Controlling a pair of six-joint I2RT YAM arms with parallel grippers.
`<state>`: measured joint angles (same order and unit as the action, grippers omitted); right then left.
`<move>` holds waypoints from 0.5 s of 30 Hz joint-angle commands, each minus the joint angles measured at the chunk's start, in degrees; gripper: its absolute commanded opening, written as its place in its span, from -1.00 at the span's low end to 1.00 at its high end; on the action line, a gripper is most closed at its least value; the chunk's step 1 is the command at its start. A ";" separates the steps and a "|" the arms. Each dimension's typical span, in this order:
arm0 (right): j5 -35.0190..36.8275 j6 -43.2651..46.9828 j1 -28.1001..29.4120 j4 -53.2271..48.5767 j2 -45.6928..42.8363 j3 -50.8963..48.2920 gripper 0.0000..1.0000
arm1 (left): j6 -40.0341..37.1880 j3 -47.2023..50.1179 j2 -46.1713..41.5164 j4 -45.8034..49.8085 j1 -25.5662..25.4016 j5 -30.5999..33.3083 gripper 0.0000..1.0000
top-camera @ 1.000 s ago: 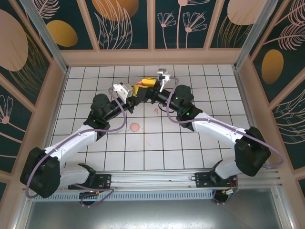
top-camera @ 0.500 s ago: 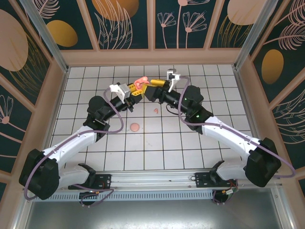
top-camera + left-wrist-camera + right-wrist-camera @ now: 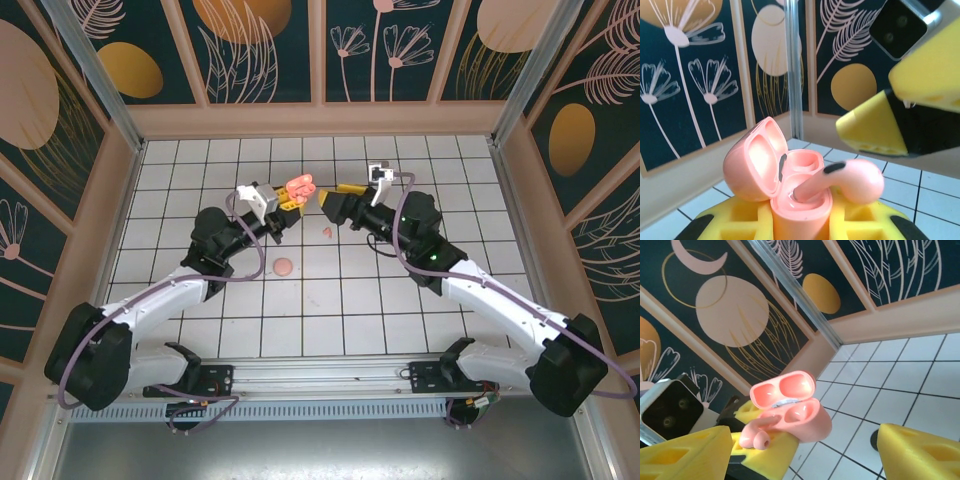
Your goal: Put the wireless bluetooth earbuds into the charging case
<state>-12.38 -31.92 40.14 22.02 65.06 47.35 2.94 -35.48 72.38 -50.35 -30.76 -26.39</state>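
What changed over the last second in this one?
The right gripper backed away to the right from the charging case, open and empty. A coral earbud lies half in the open case. The left gripper stayed shut on the case, and the loose pink earbud nearby lay still.

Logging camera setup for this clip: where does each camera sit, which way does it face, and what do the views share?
Top: above and behind the arms, facing down on the table; both arms, left gripper and right gripper.
Left wrist: faces forward over its yellow fingers at the open case.
Right wrist: faces the case between its own fingers.
Shared: the case and its earbud.
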 commanded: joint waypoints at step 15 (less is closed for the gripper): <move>8.25 -1.86 -0.24 -17.22 2.43 1.96 0.47 | 10.89 7.03 8.01 -13.72 -0.34 -0.49 -1.00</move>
<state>-5.48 -32.36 40.16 6.74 66.85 48.14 10.96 -28.77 78.94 -58.59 -30.76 -26.57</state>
